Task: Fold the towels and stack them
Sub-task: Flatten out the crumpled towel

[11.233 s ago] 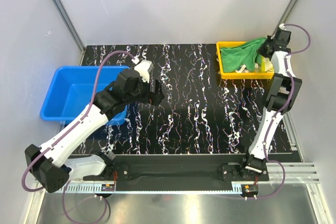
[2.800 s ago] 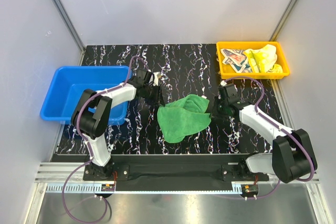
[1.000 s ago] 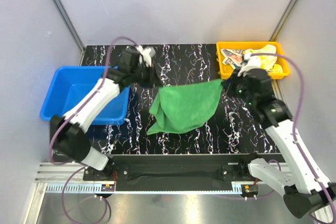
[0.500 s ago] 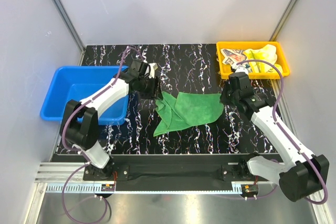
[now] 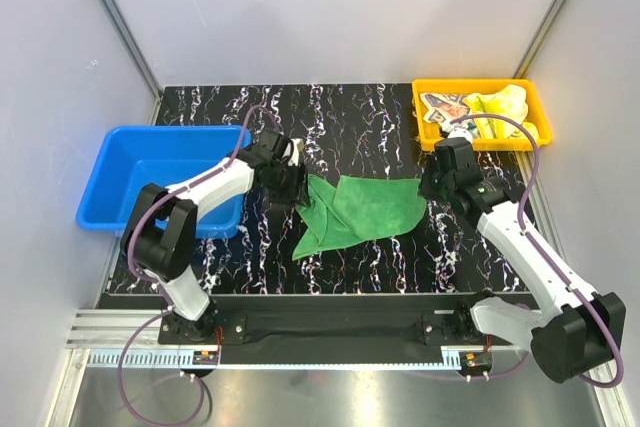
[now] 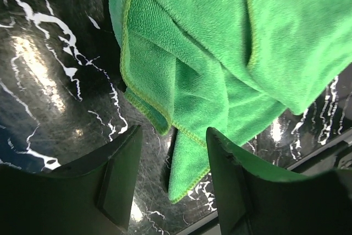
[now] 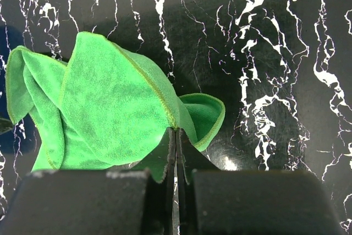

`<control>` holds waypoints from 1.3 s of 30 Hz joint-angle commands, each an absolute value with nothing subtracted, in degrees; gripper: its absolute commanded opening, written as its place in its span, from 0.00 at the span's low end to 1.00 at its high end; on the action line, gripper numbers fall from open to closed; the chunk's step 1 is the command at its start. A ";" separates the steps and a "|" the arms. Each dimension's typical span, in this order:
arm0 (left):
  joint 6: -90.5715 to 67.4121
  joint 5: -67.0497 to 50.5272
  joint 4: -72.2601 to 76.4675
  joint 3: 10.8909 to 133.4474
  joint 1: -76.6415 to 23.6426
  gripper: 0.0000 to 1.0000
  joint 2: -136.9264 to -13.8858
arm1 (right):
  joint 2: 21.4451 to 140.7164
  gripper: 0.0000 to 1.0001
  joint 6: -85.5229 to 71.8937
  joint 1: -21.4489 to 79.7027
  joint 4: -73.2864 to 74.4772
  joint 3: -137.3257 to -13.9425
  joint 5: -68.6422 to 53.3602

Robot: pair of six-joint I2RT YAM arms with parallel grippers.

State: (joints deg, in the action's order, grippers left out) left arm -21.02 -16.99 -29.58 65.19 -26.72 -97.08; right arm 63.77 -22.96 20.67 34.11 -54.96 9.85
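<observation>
My left tool hangs released, jaws apart, over the bunched left edge of the green towel. My right tool is clenched on its right corner. The towel lies on the tabletop between them, long axis left to right.

Green towel: fuzzy microfibre cloth, stitched hem. Table: glossy black marbled top. Blue bin, yellow bin: smooth plastic.
</observation>
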 commanded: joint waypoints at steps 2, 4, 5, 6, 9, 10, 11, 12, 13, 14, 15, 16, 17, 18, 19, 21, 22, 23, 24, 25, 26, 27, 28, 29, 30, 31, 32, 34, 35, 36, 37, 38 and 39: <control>-21.09 -16.61 -25.14 65.04 -26.98 0.55 -99.14 | 64.25 0.00 -23.12 20.74 31.47 -55.81 13.09; -21.09 -16.17 -25.40 66.00 -26.90 0.51 -101.06 | 65.74 0.00 -22.24 20.22 30.68 -56.69 15.10; -21.01 -16.00 -25.84 67.40 -26.98 0.46 -101.68 | 66.70 0.00 -21.71 19.61 30.15 -57.21 15.47; -21.01 -15.56 -27.23 68.11 -26.98 0.32 -102.30 | 69.23 0.00 -21.19 18.90 29.97 -59.31 15.82; -21.97 -10.91 -30.39 70.75 -26.81 0.07 -102.22 | 75.38 0.00 -18.99 15.57 29.88 -65.18 16.00; -22.49 -8.20 -31.63 71.45 -26.72 0.03 -101.87 | 76.98 0.00 -18.64 14.43 29.80 -66.87 14.34; -22.85 -6.96 -32.86 73.20 -26.63 0.00 -101.52 | 78.56 0.00 -17.59 13.02 29.79 -68.62 13.11; -23.29 -5.64 -35.83 74.08 -26.37 0.00 -101.51 | 82.05 0.01 -16.97 12.75 30.23 -72.91 11.44; -23.73 -2.93 -37.08 75.66 -26.37 0.00 -101.43 | 83.92 0.09 -17.05 12.83 33.71 -75.65 10.73; -23.90 -1.77 -38.39 76.20 -26.11 0.00 -101.34 | 85.68 0.15 -17.57 12.83 36.45 -78.28 9.85; -24.17 -0.89 -39.89 76.64 -25.84 0.00 -100.99 | 88.04 0.21 -18.19 13.18 38.91 -82.31 8.80; -24.69 -0.10 -40.42 76.81 -25.40 0.00 -100.64 | 88.50 0.34 -19.06 13.62 41.89 -83.05 7.66; -25.13 -0.17 -40.78 76.90 -24.70 0.00 -100.37 | 88.59 0.39 -21.07 14.84 42.71 -83.23 8.08; -25.40 -0.61 -40.61 76.82 -23.31 0.00 -99.59 | 87.72 0.43 -22.57 17.46 43.50 -82.01 8.96; -25.75 -2.53 -40.43 76.73 -22.51 0.00 -99.32 | 86.93 0.45 -24.07 19.32 43.85 -80.78 9.83; -25.58 -4.39 -40.43 77.34 -20.49 0.00 -99.14 | 84.48 0.61 -28.99 22.31 42.90 -75.88 9.32; -24.79 -5.35 -40.69 77.87 -20.04 0.00 -99.31 | 83.77 0.63 -30.83 26.24 41.85 -74.28 9.40; -24.52 -5.88 -41.04 79.18 -19.52 0.00 -99.75 | 82.98 0.63 -34.76 28.19 41.40 -72.70 10.10; -24.17 -6.67 -41.13 79.89 -18.47 0.00 -100.02 | 81.75 0.63 -36.20 30.56 40.70 -69.90 10.63; -23.56 -9.12 -41.13 81.02 -18.02 0.00 -100.80 | 81.13 0.61 -39.52 34.85 38.34 -68.48 11.33; -23.64 -12.27 -40.96 82.60 -16.36 0.00 -101.85 | 80.43 0.55 -44.68 41.85 34.75 -65.51 12.64; -23.64 -12.30 -40.87 82.62 -16.35 0.00 -101.87 | 80.51 0.54 -44.74 41.92 34.72 -64.96 12.66; -23.73 -13.96 -40.70 83.05 -15.39 0.00 -102.21 | 80.94 0.51 -46.65 44.36 33.67 -64.69 14.66; -23.64 -14.84 -40.52 83.58 -14.95 0.00 -103.09 | 81.38 0.50 -50.32 48.30 33.23 -64.51 15.98; -23.47 -15.72 -40.52 84.02 -14.25 0.00 -103.62 | 82.69 0.49 -51.75 50.69 32.96 -64.77 17.30; -23.12 -17.56 -40.43 84.37 -14.06 0.00 -104.06 | 83.58 0.47 -53.16 52.54 32.18 -65.04 19.84; -22.85 -18.54 -40.34 84.72 -13.89 0.00 -104.50 | 84.72 0.47 -54.13 54.12 31.38 -65.39 20.47; -22.33 -19.77 -39.90 85.25 -13.54 0.00 -105.55 | 89.28 0.45 -53.44 58.52 28.93 -67.23 20.13; -22.06 -19.95 -39.99 85.43 -13.54 0.00 -105.90 | 91.30 0.45 -52.83 59.84 29.00 -68.45 20.13; -22.06 -19.95 -40.16 85.60 -13.45 0.00 -106.52 | 95.23 0.44 -52.04 62.03 29.09 -71.43 20.21; -21.80 -20.21 -40.25 85.78 -13.27 0.00 -106.61 | 97.27 0.43 -50.90 63.44 29.18 -73.02 21.00; -21.80 -20.48 -40.17 85.87 -13.18 0.00 -106.87 | 99.21 0.41 -49.24 64.50 29.70 -74.60 21.96; -21.80 -20.65 -40.17 85.87 -13.01 0.00 -107.22 | 102.62 0.40 -48.35 65.29 30.06 -77.40 22.67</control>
